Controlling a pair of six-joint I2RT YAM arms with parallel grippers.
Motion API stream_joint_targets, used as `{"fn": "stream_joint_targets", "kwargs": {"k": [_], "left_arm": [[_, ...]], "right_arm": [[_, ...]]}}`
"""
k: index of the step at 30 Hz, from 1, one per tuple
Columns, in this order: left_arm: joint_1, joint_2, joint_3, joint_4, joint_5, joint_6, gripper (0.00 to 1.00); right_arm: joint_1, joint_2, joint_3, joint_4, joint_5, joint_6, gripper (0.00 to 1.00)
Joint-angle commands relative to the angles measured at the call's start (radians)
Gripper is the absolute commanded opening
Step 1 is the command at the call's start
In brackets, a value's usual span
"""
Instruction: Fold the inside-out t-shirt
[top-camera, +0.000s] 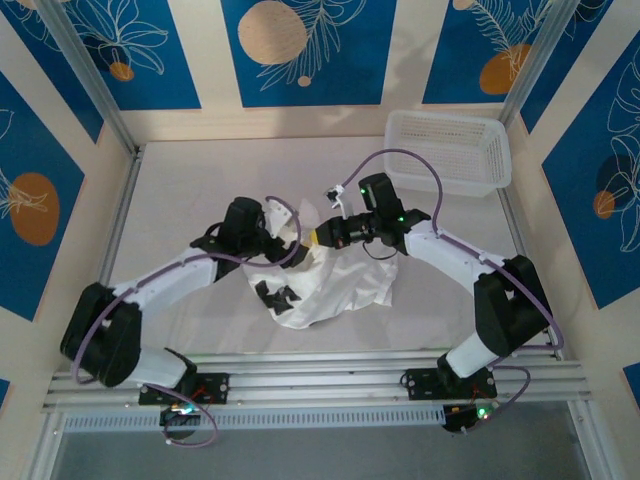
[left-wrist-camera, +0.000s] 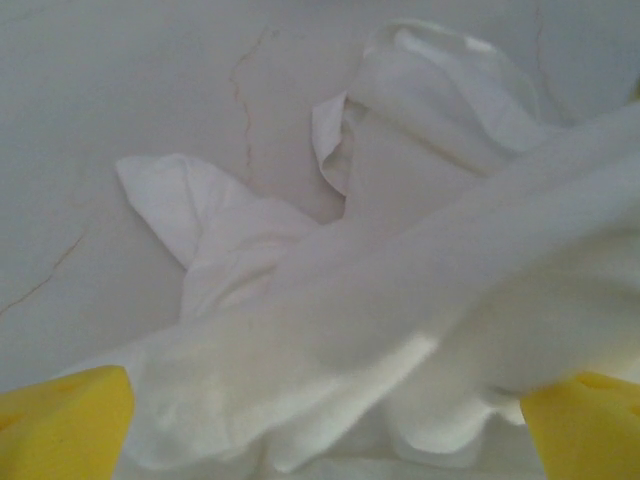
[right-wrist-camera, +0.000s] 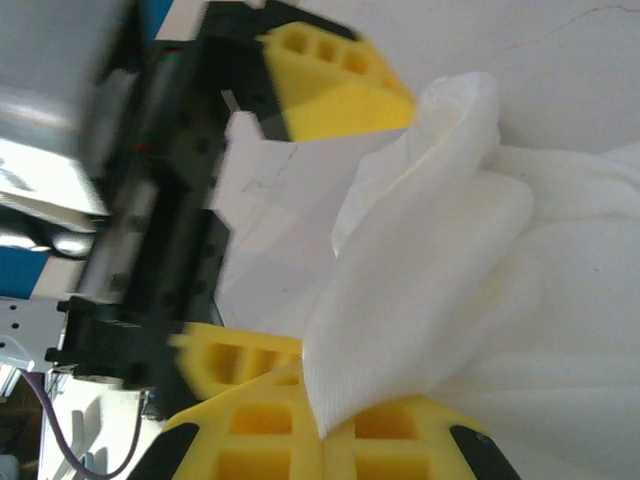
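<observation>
The inside-out t-shirt (top-camera: 335, 285) lies crumpled in a white heap at the middle of the table. Both grippers meet over its far edge. My right gripper (right-wrist-camera: 325, 432) is shut, its yellow fingers (right-wrist-camera: 250, 440) pinching a fold of the t-shirt (right-wrist-camera: 420, 300) that rises from between them. My left gripper (left-wrist-camera: 325, 425) is open, with its yellow fingertips (left-wrist-camera: 60, 425) far apart and the t-shirt (left-wrist-camera: 380, 300) draped loosely across the gap. In the right wrist view the left gripper's spread fingers (right-wrist-camera: 340, 85) stand just beside the pinched fold.
A white mesh basket (top-camera: 450, 150) stands at the back right corner. Metal rails (top-camera: 320, 380) run along the near edge by the arm bases. Bare white table (top-camera: 190, 190) surrounds the heap, bounded by side walls.
</observation>
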Motion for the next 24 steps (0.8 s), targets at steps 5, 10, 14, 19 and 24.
{"fn": "stream_joint_targets", "kwargs": {"k": [5,10,14,19,24], "left_arm": [[-0.005,0.162,0.119,0.021,0.061,0.095,0.80],[0.006,0.123,0.121,0.011,0.121,-0.050,0.00],[0.024,0.100,0.190,-0.146,0.497,-0.216,0.00],[0.035,0.044,0.158,-0.180,0.590,-0.395,0.00],[0.055,-0.005,0.145,-0.202,0.501,-0.517,0.00]], "right_arm": [[0.006,-0.043,0.032,-0.027,-0.044,-0.009,0.00],[-0.034,-0.039,0.014,-0.062,0.135,0.012,0.00],[-0.100,0.055,-0.055,-0.010,0.389,-0.040,0.00],[-0.109,0.184,0.059,-0.125,0.311,-0.063,0.15],[-0.092,0.000,-0.026,-0.064,0.380,0.027,0.38]]}}
